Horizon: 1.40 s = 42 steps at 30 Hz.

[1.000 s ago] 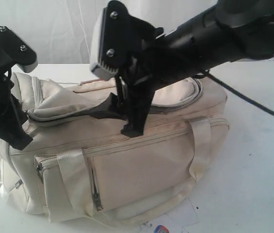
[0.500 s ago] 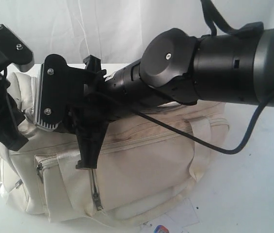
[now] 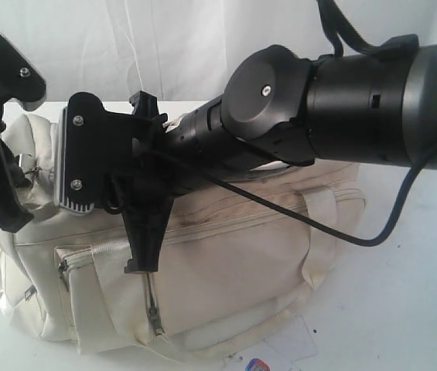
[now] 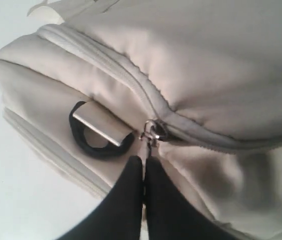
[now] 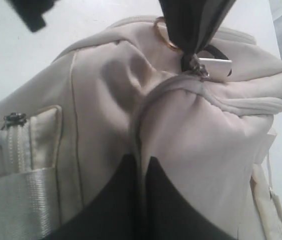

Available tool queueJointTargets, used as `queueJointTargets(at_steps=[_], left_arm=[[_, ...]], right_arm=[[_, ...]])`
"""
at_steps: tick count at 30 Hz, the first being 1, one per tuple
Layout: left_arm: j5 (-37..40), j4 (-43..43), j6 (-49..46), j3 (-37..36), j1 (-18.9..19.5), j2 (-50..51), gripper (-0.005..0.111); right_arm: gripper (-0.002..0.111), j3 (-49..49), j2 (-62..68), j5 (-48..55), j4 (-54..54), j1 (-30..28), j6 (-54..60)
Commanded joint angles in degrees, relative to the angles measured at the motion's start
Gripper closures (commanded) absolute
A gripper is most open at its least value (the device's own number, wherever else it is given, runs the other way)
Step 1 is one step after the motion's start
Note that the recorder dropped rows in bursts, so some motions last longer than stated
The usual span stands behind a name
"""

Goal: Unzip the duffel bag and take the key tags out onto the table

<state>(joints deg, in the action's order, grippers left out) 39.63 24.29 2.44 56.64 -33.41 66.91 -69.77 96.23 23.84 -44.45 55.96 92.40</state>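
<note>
The cream duffel bag (image 3: pixel 233 263) lies on the white table (image 3: pixel 411 294). At the bag's left end my left gripper (image 4: pixel 143 159) is shut on the pull of the top zipper, just below its metal slider (image 4: pixel 153 131). A black D-ring (image 4: pixel 101 146) sits beside it. My right arm reaches across the bag. Its gripper (image 5: pixel 141 161) is shut on a ridge of the bag's fabric along the zipper line, near the bag's left front (image 3: pixel 142 263). The right wrist view also shows the left gripper (image 5: pixel 191 60) at the slider. The key tags are hidden.
The right arm's thick black body (image 3: pixel 357 100) and its cable (image 3: pixel 342 232) hang over the bag's top. A white card with a red-blue logo (image 3: pixel 257 363) lies on the table at the bag's front. Side pocket zippers (image 3: pixel 153 309) face the front.
The right arm swung left across the bag and came down, and its jaws went from open to shut on the bag's fabric. The left gripper shifted slightly left, still holding the pull.
</note>
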Motion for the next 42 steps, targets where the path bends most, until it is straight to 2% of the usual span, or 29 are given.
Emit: queueJointTargets(at_steps=[1, 6, 13, 24, 34, 42], left_arm=[[-0.7, 3.9, 1.8, 0.1, 0.1, 1.2, 0.107], [-4.4, 7.8, 5.7, 0.1, 0.1, 2.5, 0.107], [-4.9, 13.1, 8.2, 0.1, 0.4, 5.7, 0.107], [-12.7, 13.7, 9.3, 0.1, 7.5, 6.7, 0.107], [-20.7, 16.2, 9.3, 0.1, 11.6, 10.2, 0.107], [-21.8, 16.3, 10.9, 5.3, 15.0, 15.2, 0.107]], right_arm=[[0.108, -0.1, -0.2, 2.7, 1.0, 0.0, 0.3], [0.108, -0.1, -0.2, 3.0, 1.6, 0.0, 0.3], [0.108, -0.1, -0.2, 3.3, 2.2, 0.0, 0.1], [0.108, -0.1, -0.2, 4.8, 3.1, 0.0, -0.1], [0.108, -0.1, -0.2, 4.8, 3.1, 0.0, -0.3], [0.108, -0.1, -0.2, 5.8, 3.2, 0.0, -0.3]])
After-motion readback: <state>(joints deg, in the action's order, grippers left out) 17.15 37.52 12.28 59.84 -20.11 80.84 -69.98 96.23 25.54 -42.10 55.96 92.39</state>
